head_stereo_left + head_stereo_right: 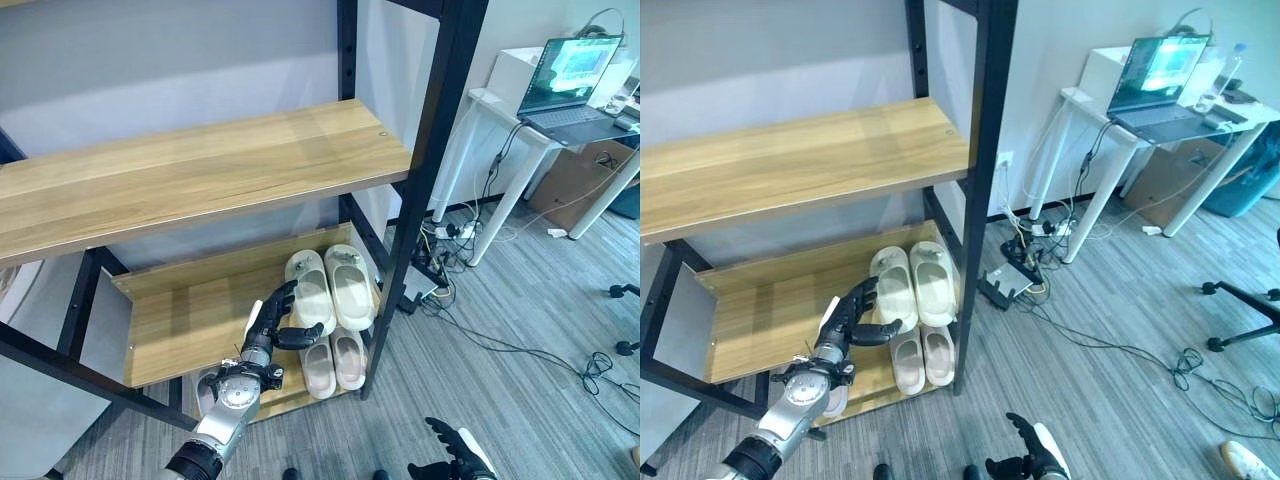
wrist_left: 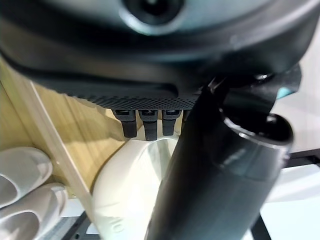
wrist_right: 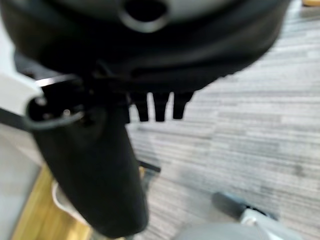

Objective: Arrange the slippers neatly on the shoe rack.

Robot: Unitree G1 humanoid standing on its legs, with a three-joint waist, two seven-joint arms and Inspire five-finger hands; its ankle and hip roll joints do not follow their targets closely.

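Nearest, low at the front: left hand (image 1: 268, 330) on its silver-grey arm, raised over the front of the shoe rack (image 1: 452, 60), fingers straight and loosely spread, thumb stuck out sideways toward the near end of a cream slipper (image 1: 309, 291), fingertips (image 2: 150, 124) just at that slipper's edge in the left wrist view, nothing clasped. Under the wrist, on the lowest level, a pale grey slipper (image 1: 207, 390), partly hidden by the arm. Further back and to the left, a bare stretch of the middle wooden shelf (image 1: 190, 320); above it, a wide wooden shelf (image 1: 200, 165). Moving right: cream slipper paired with a second cream slipper (image 1: 349, 284), side by side and touching, toes toward the wall, at the right end of the middle shelf. Below and in front of those, a smaller pair of pale slippers (image 1: 335, 362) side by side on the lowest level. Right again, past the black upright: tangle of cables and a power strip (image 1: 425, 270) on grey floor. Low at the right front, right hand (image 1: 455, 462), well apart from the rack, fingers relaxed and apart, holding nothing. Far right, a white table (image 1: 500, 110) with an open laptop (image 1: 570, 85).
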